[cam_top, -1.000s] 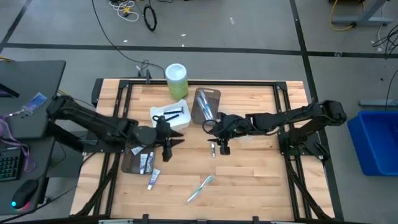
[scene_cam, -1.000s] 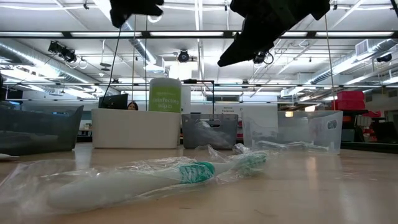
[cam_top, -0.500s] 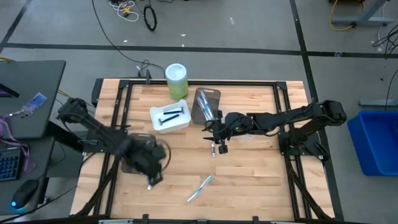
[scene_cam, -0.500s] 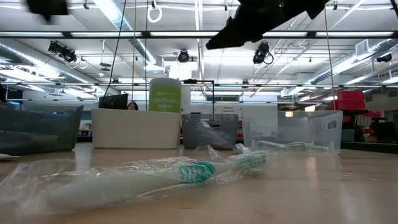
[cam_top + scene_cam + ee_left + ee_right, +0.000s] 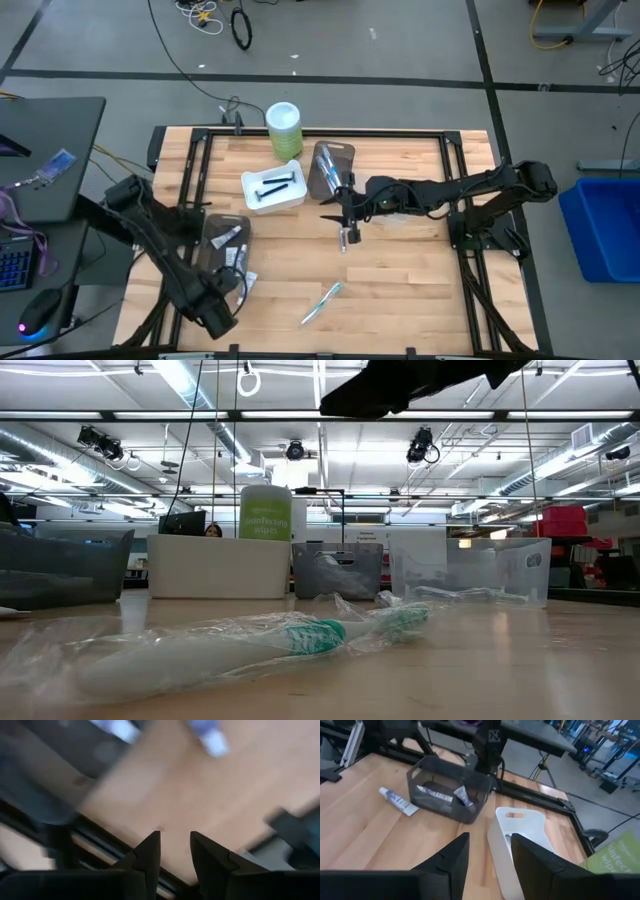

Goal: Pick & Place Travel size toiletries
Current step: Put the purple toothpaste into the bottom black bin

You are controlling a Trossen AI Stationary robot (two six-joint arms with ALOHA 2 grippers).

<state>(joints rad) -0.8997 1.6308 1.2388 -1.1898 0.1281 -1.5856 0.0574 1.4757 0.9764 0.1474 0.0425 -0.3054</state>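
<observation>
While both arms hung above the tabletop (image 5: pixel 400 270), the scene read as follows.

Left pincer (image 5: pixel 215 320): at the near-left edge of the tabletop, near side of the dark tray; its two fingers (image 5: pixel 150 855) stood a narrow gap apart with nothing between them, so it was slightly open and empty.

Right pincer (image 5: pixel 345 212): over the middle of the tabletop, just right of the white tray; its fingers (image 5: pixel 445 862) were parted and empty.

Dark tray (image 5: pixel 208 232): at the left, holding a couple of mini tubes (image 5: pixel 233 258).

Loose tube (image 5: pixel 246 283): white with blue print, lying on the wood just beyond the dark tray's near-right corner, long axis running near-to-far with a slight tilt.

Small tube (image 5: pixel 343 238): on the wood directly on the near side of the right pincer, almost under it, long axis near-to-far.

Wrapped toothbrush (image 5: pixel 322 303): in clear plastic at the near middle, long axis slanting from near-left to far-right; closest to the low camera.

White tray (image 5: pixel 250 180): left of centre toward the far side, with dark razors (image 5: pixel 272 186) inside.

Smoky grey tray (image 5: pixel 335 152): far centre, with slim toothbrushes (image 5: pixel 328 172) in it.

Green canister (image 5: pixel 284 128): at the far edge, pale lid on.

Deciding relation: the small tube lay just near-side of the right pincer, which was plainly the closer arm; I judge it needed a long drop and a turn downward, fingers set across the tube's long axis.
</observation>
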